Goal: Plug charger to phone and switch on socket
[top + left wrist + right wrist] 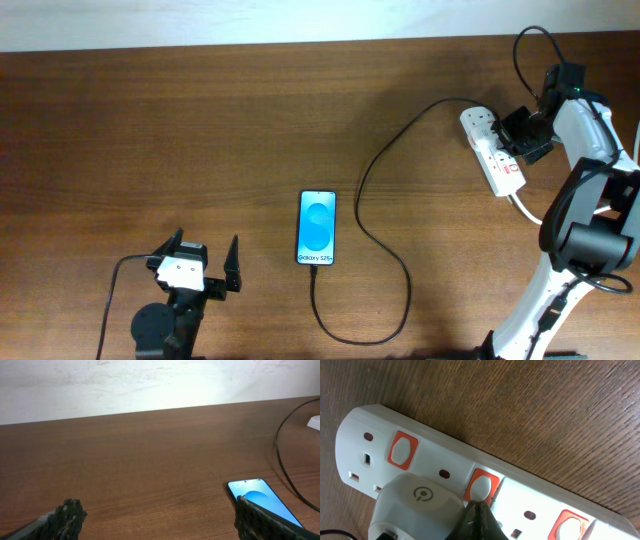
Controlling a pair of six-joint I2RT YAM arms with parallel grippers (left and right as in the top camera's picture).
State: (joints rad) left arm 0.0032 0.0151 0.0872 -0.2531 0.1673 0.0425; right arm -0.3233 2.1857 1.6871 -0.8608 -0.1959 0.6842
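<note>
- The right tool (517, 140), pressed together into one narrow tip, sits at upper right on the socket (482, 132). Closed like this, it can poke a single red switch (481, 486) beside the white adapter (415, 505).
- The charger (359, 200) runs from the socket to the bottom edge of the phone (317, 226) at centre, seemingly plugged in.
- The left tool (205, 258), at lower left, is spread and empty, clear of the phone above the surface (150, 120).

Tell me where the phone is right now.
In the overhead view the phone lies near the middle of the table, right of the left claw, with the charger cable running from its near end toward the socket at far right.
</note>
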